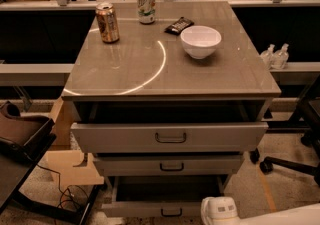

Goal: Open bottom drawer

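Note:
The bottom drawer (pixel 135 210) is the lowest of three light-grey drawers in the cabinet, at the frame's bottom edge. It stands pulled out, with its dark inside showing above the front panel. Its small dark loop handle (pixel 171 212) shows whole just above the frame edge. A white part of my arm (pixel 220 211) sits just right of that handle at the bottom edge. My gripper is that white part, partly cut off by the frame. The middle drawer (pixel 170 165) and the tall top drawer (pixel 170 138) are above; the top one is also pulled out a little.
On the cabinet top (pixel 150 74) stand a brown can (pixel 107 22), a green can (pixel 146 5), a dark snack bag (pixel 179 25) and a white bowl (pixel 200 41). A dark chair (pixel 20 134) is at the left, a chair base (pixel 285 164) at the right.

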`<control>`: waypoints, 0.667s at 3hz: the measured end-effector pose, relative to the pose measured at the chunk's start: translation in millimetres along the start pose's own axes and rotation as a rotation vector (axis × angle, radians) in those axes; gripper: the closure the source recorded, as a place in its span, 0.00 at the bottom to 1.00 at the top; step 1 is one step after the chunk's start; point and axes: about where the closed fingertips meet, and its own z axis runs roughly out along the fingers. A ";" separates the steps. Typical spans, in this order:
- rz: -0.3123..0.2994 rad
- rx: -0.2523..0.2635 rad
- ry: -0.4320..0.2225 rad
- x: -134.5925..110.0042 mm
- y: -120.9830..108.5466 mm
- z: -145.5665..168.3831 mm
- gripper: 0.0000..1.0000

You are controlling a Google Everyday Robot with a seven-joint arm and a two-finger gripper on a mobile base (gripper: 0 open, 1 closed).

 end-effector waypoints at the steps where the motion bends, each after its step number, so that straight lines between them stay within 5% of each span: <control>1: 0.009 0.022 -0.031 -2.7 -13.4 14.8 1.00; 2: 0.016 0.049 -0.073 -6.2 -32.8 37.2 1.00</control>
